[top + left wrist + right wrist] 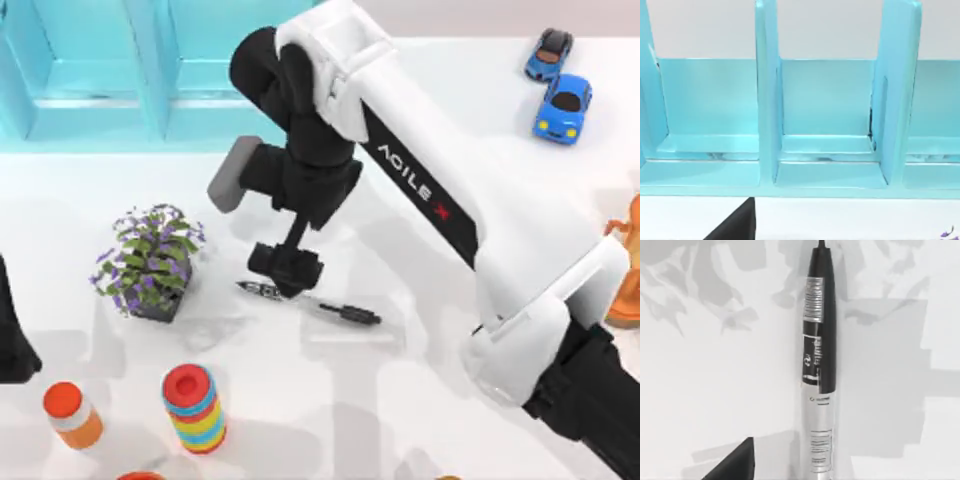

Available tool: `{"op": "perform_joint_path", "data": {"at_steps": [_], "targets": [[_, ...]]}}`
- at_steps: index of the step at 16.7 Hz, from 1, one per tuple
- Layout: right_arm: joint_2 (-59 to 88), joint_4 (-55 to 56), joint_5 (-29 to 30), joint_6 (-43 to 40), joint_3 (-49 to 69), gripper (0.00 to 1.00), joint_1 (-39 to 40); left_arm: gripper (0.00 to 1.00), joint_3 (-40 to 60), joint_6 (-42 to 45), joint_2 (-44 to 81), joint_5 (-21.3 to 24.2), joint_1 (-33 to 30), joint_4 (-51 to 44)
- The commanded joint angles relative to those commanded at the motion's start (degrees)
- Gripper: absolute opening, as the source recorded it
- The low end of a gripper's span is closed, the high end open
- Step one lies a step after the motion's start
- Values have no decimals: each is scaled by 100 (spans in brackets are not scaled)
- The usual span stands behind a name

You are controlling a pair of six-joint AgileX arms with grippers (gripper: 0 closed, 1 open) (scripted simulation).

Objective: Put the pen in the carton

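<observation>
The slim white-barrelled pen (318, 303) with black cap lay flat on the white table (420, 400), right tool (282, 272) poised over its left end, grip state unclear. The grasp step was in hand; next, I judged, came lifting toward the turquoise partitioned carton (100, 70).

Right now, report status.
Right claw low over the pen, grip unclear. Pen flat on table, beside potted plant. Blue carton behind. Left arm parked at left edge.

We log: pen (325, 307) flat on table (420, 400), right of potted plant (150, 262); carton (120, 70) behind; toy cars (558, 85) far right.
</observation>
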Motion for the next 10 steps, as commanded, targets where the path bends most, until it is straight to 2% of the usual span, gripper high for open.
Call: {"op": "perform_joint_path", "data": {"at_steps": [5, 10], "targets": [[1357, -522, 15, 79, 1925, 100, 65, 100, 0, 0, 0, 0, 0, 0], [1818, -635, 19, 114, 2483, 100, 107, 100, 0, 0, 0, 0, 0, 0]]}}
